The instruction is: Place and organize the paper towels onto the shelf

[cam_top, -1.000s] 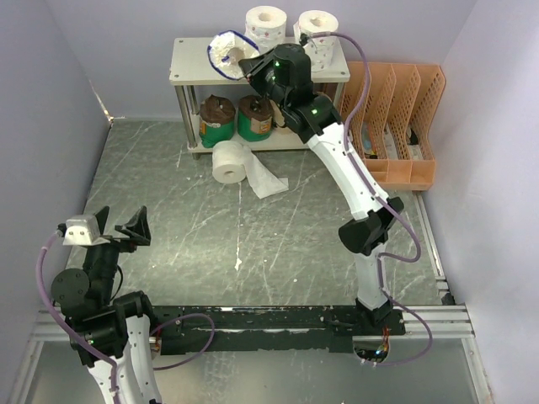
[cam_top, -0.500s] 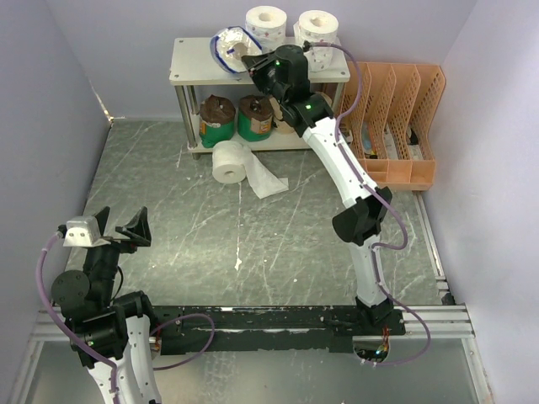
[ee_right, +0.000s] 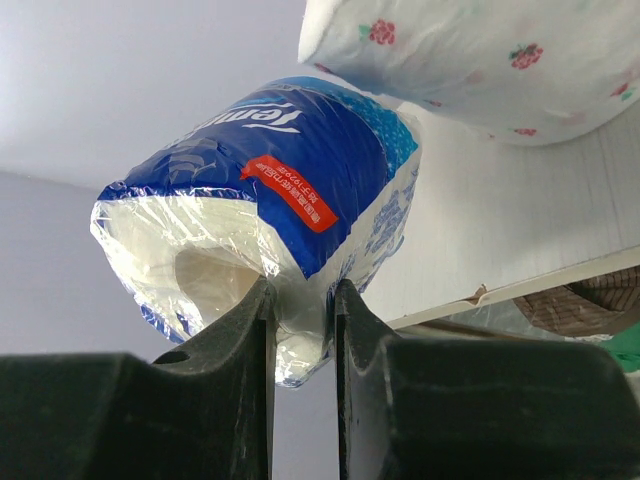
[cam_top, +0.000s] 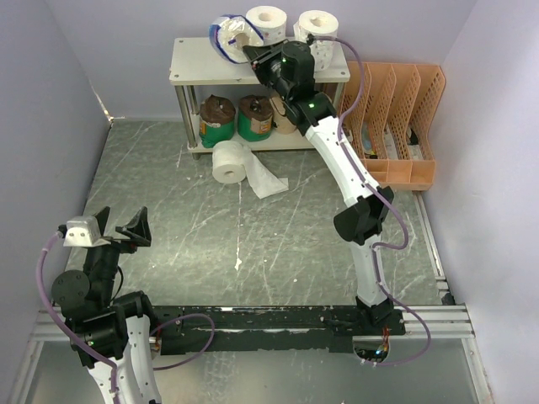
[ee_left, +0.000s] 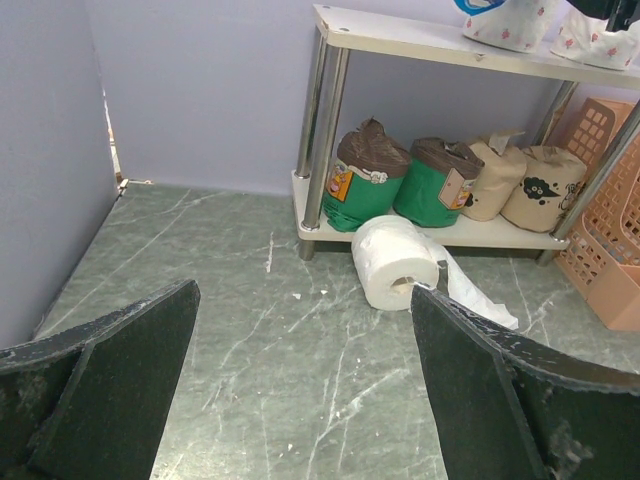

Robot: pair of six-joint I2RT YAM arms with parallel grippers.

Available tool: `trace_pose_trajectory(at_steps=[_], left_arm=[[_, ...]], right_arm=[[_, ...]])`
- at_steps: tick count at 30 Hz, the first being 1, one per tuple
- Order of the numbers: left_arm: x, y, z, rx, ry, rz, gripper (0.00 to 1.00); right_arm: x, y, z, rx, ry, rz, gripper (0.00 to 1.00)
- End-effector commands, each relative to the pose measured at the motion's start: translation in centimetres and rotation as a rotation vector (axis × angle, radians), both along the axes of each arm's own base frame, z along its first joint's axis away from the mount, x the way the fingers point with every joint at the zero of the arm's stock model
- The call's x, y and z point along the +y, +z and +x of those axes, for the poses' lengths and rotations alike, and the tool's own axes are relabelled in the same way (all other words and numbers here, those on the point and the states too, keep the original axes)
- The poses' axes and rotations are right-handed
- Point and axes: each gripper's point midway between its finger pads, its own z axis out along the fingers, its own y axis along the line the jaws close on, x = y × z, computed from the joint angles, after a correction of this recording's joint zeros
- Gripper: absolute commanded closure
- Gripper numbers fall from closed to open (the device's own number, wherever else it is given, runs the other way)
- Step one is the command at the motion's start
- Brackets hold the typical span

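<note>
My right gripper [cam_top: 250, 52] is shut on the blue-white wrapped roll [cam_top: 226, 35], pinching its wall, and holds it over the shelf's top board [cam_top: 195, 63], close beside a flower-patterned roll [cam_top: 268, 23]. In the right wrist view the wrapped roll [ee_right: 285, 165] sits between my fingers [ee_right: 247, 325]. A second patterned roll [cam_top: 317, 27] stands on the top board. Two green-wrapped rolls [ee_left: 370, 175] and two tan rolls [ee_left: 540, 188] sit on the lower board. A plain white roll [cam_top: 228, 161] with a loose sheet lies on the floor before the shelf. My left gripper [cam_top: 114, 229] is open and empty, far from it.
An orange perforated file organizer [cam_top: 396, 118] stands right of the shelf. Purple walls close in the back and both sides. A black rail [cam_top: 269, 321] runs along the near edge between the arm bases.
My right gripper has carried the blue-white roll back over the top board, toward the flower-patterned roll. The left arm has not moved.
</note>
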Motion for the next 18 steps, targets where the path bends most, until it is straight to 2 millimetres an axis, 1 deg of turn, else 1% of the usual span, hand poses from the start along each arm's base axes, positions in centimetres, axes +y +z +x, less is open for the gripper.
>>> trace_pose_trajectory(at_steps=[1, 6, 11, 15, 18], left_arm=[[0.1, 0.6, -0.1, -0.033, 0.009, 0.012, 0.01], [-0.1, 0.5, -0.1, -0.034, -0.003, 0.017, 0.01], [0.0, 0.6, -0.1, -0.037, 0.000, 0.017, 0.01], [-0.3, 0.6, -0.1, -0.037, -0.013, 0.022, 0.01], [-0.2, 0.5, -0.1, -0.034, -0.012, 0.020, 0.01]], right_arm=[[-0.7, 3.3, 0.0, -0.091, 0.012, 0.067, 0.82], [-0.5, 2.9, 0.1, -0.086, 0.022, 0.066, 0.82], [-0.2, 2.0, 0.0, -0.070, 0.043, 0.062, 0.83], [0.1, 1.9, -0.1, -0.068, 0.056, 0.061, 0.83], [-0.2, 1.8, -0.2, -0.060, 0.049, 0.055, 0.83]])
